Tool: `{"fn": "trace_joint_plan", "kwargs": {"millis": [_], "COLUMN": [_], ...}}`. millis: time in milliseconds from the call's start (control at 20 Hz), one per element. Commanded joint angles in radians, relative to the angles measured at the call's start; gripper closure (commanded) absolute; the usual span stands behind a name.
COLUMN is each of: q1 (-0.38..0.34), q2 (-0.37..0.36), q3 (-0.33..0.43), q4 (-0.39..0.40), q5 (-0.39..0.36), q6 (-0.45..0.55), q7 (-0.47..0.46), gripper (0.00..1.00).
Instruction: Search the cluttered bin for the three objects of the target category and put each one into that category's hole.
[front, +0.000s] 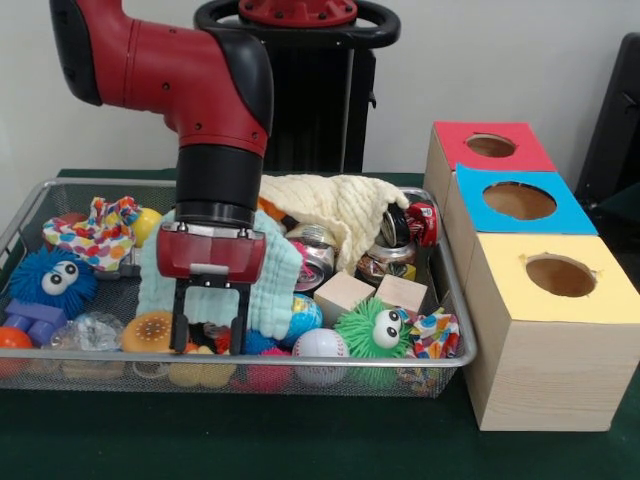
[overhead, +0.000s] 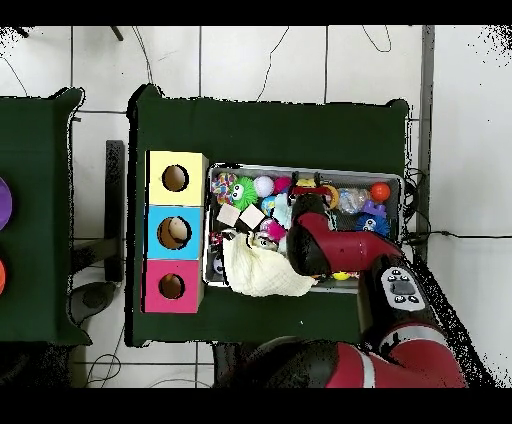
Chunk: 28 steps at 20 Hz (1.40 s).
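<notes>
The wire mesh bin (front: 455, 300) is full of mixed toys and cloths; it also shows in the overhead view (overhead: 300, 168). My gripper (front: 210, 345) hangs open over the clutter at the bin's front, fingers (front: 180, 325) straddling small toys, holding nothing. In the overhead view the gripper (overhead: 310, 190) is near the bin's far rim. No orange and tan plush animal shows clearly; a cream knitted cloth (front: 340, 205) and a pale teal cloth (front: 275, 265) cover part of the contents. The red-topped box's hole (front: 490, 146) is at the back right, and at the lower left in the overhead view (overhead: 171, 287).
The blue-topped box (front: 560, 215) and yellow-topped box (front: 600, 300) stand beside the bin's right side. In the bin lie a blue fuzzy ball (front: 50, 282), a green fuzzy ball (front: 375, 330), two wooden blocks (front: 343, 293), cans (front: 385, 262), a baseball (front: 320, 345) and a dotted cloth (front: 95, 230).
</notes>
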Motion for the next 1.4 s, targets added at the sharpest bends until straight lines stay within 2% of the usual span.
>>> {"fn": "trace_joint_plan", "kwargs": {"millis": [50,300,400,750,1400], "q1": [-0.111,-0.147,-0.157,-0.289,-0.298], "q2": [0.155,0.133,0.156,0.152,0.191], "q3": [0.138,0.184,0.196,0.348,0.362], "q4": [-0.063,-0.035,-0.052,-0.003,-0.023], "q5": [-0.044,-0.074,-0.093,-0.128,-0.190], "q6": [0.400,0.442,0.426,0.584,0.550], "q7": [-0.051,-0.067,-0.065,-0.181,-0.146], "gripper": [0.00,0.00,0.00,0.00,0.00]}}
